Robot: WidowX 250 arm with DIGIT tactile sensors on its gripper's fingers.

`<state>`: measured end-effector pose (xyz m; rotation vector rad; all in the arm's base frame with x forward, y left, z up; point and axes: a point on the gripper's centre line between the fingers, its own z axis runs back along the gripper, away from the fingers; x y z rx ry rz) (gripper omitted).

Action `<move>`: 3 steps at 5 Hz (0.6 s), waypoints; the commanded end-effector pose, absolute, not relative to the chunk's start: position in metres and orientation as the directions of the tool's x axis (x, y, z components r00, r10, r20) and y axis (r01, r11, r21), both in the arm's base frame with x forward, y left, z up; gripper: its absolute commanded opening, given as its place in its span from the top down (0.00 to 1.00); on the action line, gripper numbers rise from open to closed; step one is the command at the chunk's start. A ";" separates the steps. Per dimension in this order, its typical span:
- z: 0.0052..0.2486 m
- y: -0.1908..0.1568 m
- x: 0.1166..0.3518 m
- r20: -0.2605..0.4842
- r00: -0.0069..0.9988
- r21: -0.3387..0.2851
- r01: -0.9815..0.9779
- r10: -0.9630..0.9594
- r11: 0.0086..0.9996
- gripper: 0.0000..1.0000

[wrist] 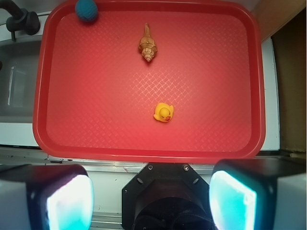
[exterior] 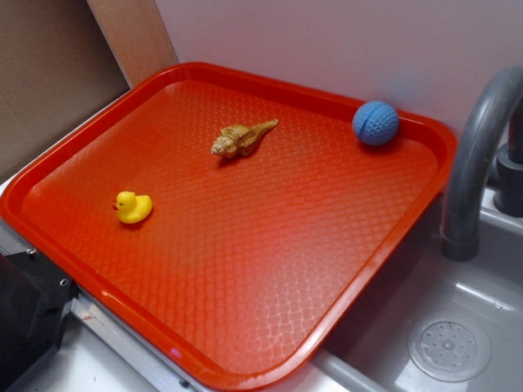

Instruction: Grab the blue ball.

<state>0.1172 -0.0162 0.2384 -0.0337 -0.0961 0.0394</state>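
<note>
— Where's the blue ball (exterior: 376,122) sitting right now?

— Up in a far corner of the red tray (exterior: 245,343), right against the rim, on the side nearest the grey faucet (exterior: 474,163). From the wrist view it's at the top left, just touching the edge of the picture. Nothing is touching it.

— So the robot hasn't got it?

— No. I'd say the job has barely begun. The gripper (wrist: 151,196) hangs back past the near edge of the tray, with the whole tray between it and the ball. Its two fingers stand wide apart at the bottom of the wrist view, with nothing between them, so the claw is open and empty.

— What else is on the tray?

— A tan spiral seashell (exterior: 243,139) near the middle, toward the far side, and a small yellow duck (exterior: 132,207) closer to the opposite side. Both are well apart from the ball, so I don't think they get in the way much, though the shell lies roughly along the diagonal toward that corner.

— What's left, then?

— Everything, by my reckoning: travel across to that corner, come down over the ball, close on it and lift. The rim right beside the ball looks like the awkward part; a finger could catch on it.

— And beyond the tray?

— A grey sink (exterior: 449,343) with its drain, just beside the tray's corner.
</note>
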 end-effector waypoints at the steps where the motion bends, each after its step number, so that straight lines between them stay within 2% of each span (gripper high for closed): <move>1: 0.238 -0.016 0.117 0.095 0.995 -0.036 -0.038 0.041 0.999 0.00; 2: 0.204 -0.045 0.164 0.100 0.995 0.000 0.001 -0.001 1.000 0.00; 3: 0.163 -0.072 0.204 0.025 1.000 -0.057 0.020 -0.019 0.998 0.00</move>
